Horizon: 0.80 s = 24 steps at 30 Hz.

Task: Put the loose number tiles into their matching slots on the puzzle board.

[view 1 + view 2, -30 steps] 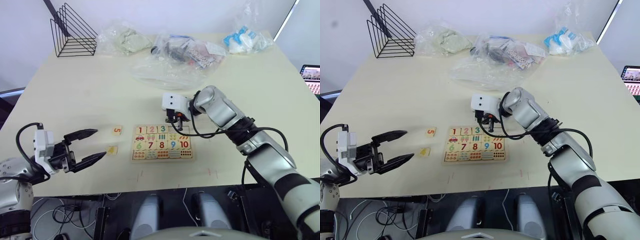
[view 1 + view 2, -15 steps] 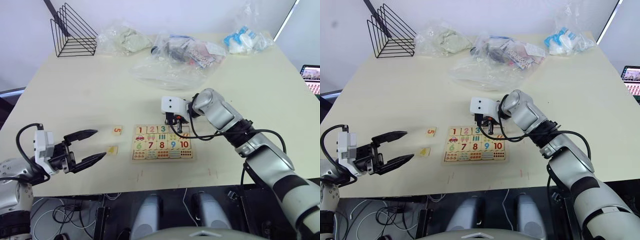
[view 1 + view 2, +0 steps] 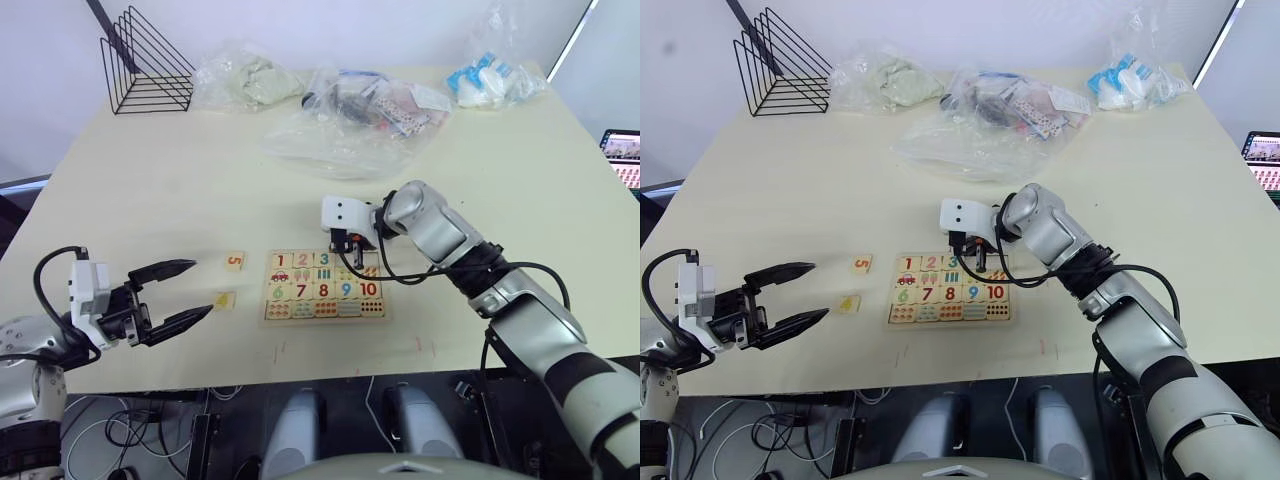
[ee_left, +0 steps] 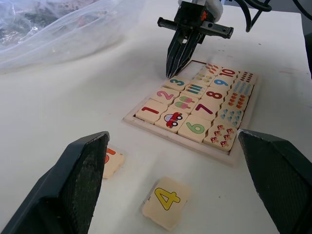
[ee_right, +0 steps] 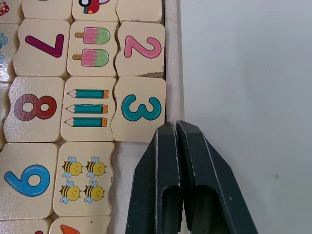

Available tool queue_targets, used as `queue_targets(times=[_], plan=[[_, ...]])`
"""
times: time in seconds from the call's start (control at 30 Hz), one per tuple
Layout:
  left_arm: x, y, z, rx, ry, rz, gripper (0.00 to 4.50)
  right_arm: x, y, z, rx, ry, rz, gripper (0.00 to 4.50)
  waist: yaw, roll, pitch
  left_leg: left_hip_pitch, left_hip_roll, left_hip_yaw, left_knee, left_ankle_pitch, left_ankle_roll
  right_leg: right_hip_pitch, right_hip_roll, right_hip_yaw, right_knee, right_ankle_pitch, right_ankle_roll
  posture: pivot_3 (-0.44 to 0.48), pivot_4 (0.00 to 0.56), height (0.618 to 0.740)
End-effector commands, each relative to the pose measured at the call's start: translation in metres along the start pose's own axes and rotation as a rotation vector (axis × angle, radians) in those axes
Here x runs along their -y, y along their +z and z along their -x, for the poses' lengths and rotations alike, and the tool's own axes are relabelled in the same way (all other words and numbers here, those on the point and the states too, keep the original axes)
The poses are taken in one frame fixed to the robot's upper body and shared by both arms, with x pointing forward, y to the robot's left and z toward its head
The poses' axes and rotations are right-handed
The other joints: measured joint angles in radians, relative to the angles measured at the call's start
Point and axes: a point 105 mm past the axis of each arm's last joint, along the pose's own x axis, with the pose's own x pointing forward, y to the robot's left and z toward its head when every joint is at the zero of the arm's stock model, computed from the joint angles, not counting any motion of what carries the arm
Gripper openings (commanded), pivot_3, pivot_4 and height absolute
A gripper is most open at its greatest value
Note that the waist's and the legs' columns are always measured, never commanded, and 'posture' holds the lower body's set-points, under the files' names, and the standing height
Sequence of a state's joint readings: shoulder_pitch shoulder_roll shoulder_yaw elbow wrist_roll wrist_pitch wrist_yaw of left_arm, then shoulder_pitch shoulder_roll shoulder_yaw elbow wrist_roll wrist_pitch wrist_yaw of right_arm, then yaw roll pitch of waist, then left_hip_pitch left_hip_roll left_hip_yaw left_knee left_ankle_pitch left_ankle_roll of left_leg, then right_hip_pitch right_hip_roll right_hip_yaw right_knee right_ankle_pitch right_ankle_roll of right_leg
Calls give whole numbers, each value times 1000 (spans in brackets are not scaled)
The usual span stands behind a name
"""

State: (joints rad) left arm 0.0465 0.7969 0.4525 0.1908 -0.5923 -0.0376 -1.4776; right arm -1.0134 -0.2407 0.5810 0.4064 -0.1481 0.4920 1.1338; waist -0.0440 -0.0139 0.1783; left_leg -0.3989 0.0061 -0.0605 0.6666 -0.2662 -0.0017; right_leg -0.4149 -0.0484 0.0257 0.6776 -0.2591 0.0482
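The puzzle board (image 3: 323, 312) lies near the table's front edge, with tiles 1, 2 and 3 (image 5: 141, 108) seated in its far row. Beside the 3, the slots (image 5: 127, 155) are bare wood. My right gripper (image 3: 350, 258) is shut on nothing, with its tips at the board's far rim, at the corner of the 3. Two loose number tiles lie left of the board: the 5 (image 3: 234, 261) and the yellow 4 (image 3: 225, 299). Further left, my left gripper (image 3: 200, 287) hangs open and empty just above the table, a short way from the 4 (image 4: 165, 201).
A black wire rack (image 3: 145, 62) stands at the far left corner. Clear plastic bags (image 3: 350, 120) with small items lie across the back of the table, one (image 3: 492, 72) at the far right. A screen (image 3: 625, 155) shows past the right edge.
My right gripper has dipped slightly closer to the board's far rim by the 3. The left gripper and both loose tiles have stayed put.
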Motion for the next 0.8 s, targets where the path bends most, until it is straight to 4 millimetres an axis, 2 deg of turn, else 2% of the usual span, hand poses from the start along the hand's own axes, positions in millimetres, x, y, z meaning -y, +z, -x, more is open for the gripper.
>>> queue_targets(times=[0.03, 0.23, 0.47, 0.67, 0.8], plan=[[-1, 5, 3, 12, 19, -27, 4500, 5, 14, 15, 57, -26, 41, 97, 0, 0, 0, 0, 0, 0, 0, 0, 0, 0, 0, 0, 0, 0, 0, 0, 150, 740], [-2, 1, 4, 3, 58, -9, 4500, 8, 10, 34, 116, -88, 17, 97, 1, 0, 0, 0, 0, 0, 0, 0, 0, 0, 0, 0, 0, 0, 0, 0, 150, 740], [-5, -8, 10, -26, 152, 32, 4500, 9, 5, 67, 298, -231, -83, 97, 3, 0, 0, 0, 0, 0, 0, 0, 0, 0, -1, 0, 0, 0, 0, 0, 150, 740], [-6, -13, 15, -34, 209, 71, 4500, 7, -12, 109, 478, -471, -100, 97, 6, -1, 0, 0, 0, -1, 0, 0, 0, 1, -1, 0, -1, 0, 0, 0, 150, 740], [-6, -21, 23, -67, 233, 90, 4500, -14, -46, 129, 481, -537, -171, 97, 9, -1, 0, 0, 0, 0, 0, 0, 0, 2, -2, -1, -1, 0, 0, 0, 150, 740]])
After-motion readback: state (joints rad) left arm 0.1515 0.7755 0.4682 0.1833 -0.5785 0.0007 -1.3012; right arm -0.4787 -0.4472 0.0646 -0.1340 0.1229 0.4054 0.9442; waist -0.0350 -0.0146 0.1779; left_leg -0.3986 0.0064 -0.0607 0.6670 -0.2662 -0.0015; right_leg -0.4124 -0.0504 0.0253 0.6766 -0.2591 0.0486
